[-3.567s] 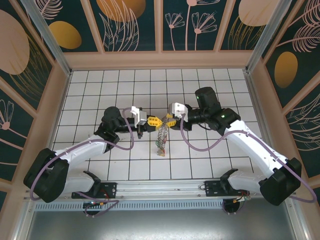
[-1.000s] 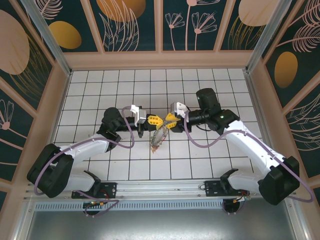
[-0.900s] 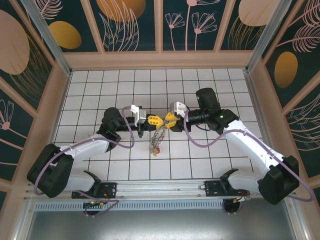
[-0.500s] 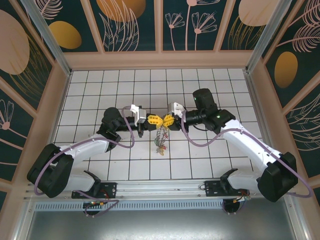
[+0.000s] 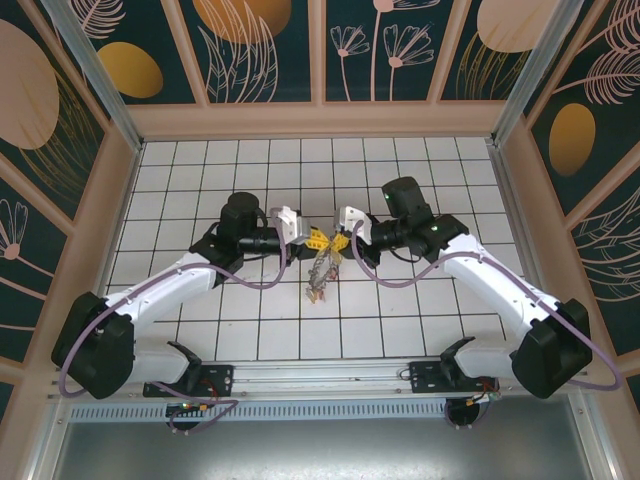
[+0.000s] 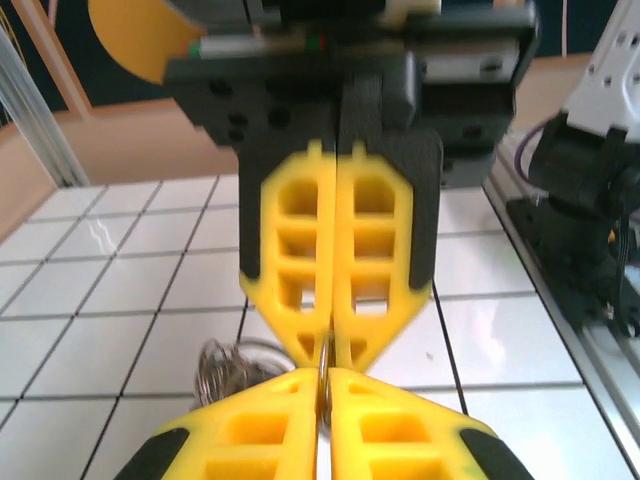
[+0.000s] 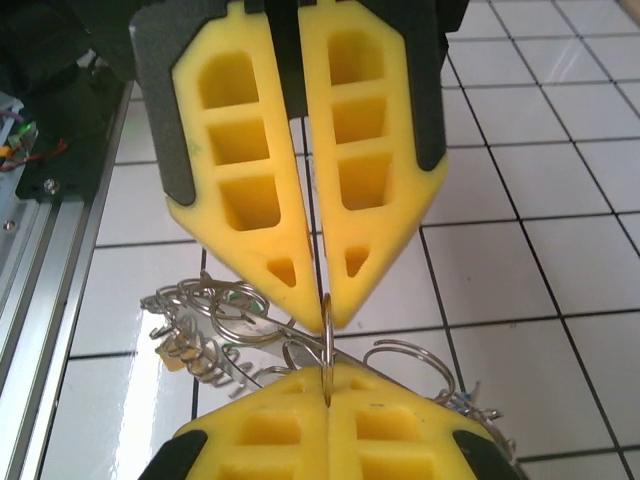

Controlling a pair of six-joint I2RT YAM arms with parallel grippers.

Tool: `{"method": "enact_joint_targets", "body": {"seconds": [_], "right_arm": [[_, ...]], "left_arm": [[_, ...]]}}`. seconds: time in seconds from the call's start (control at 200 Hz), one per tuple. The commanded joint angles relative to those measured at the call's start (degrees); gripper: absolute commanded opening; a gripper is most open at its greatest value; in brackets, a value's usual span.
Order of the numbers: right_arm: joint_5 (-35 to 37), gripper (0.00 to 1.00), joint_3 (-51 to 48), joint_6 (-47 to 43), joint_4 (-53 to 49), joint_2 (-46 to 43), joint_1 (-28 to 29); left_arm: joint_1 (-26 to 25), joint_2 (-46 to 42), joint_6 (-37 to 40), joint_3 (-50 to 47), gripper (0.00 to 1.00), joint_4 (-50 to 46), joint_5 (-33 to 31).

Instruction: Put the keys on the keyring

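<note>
A white tiled table (image 5: 200, 180) sits enclosed by dark floral wall panels (image 5: 260, 50) framed in pale wood.

Shiny metal keyring (image 7: 326, 340), glossy white tiles (image 7: 520, 270).

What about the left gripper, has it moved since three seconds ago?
Yes. The left gripper has turned a little above the white floor tiles, its fingers still close to the right gripper.

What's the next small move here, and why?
Probably hold the left gripper fixed and ease the right gripper slightly sideways to pry the ring open. Both meet tip to tip, the right jaws shut on the thin wire ring, the left slightly open, with the keys bunched just beneath; nothing threads until the coil gapes.
</note>
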Motion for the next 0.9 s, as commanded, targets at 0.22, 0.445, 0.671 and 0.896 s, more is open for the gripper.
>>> {"method": "enact_joint_targets", "body": {"seconds": [0.22, 0.445, 0.671, 0.896], "right_arm": [[1.24, 0.0, 5.03, -2.91, -4.79, 1.38, 1.02], [1.26, 0.0, 4.94, -3.14, -4.44, 2.72, 1.26], [1.26, 0.0, 4.83, -3.64, -4.26, 2.99, 1.27], [1.91, 0.0, 4.72, -3.66, -4.17, 3.41, 1.53]], "left_arm": [[-0.06, 0.94, 8.9, 2.64, 0.15, -10.89, -3.1], [-0.02, 0.54, 7.17, 2.34, 0.2, -8.12, 1.06], [-0.06, -0.27, 6.06, 2.86, 0.21, -6.94, 2.14], [-0.02, 1.12, 5.58, 4.17, 0.21, -6.86, 3.3]]}}
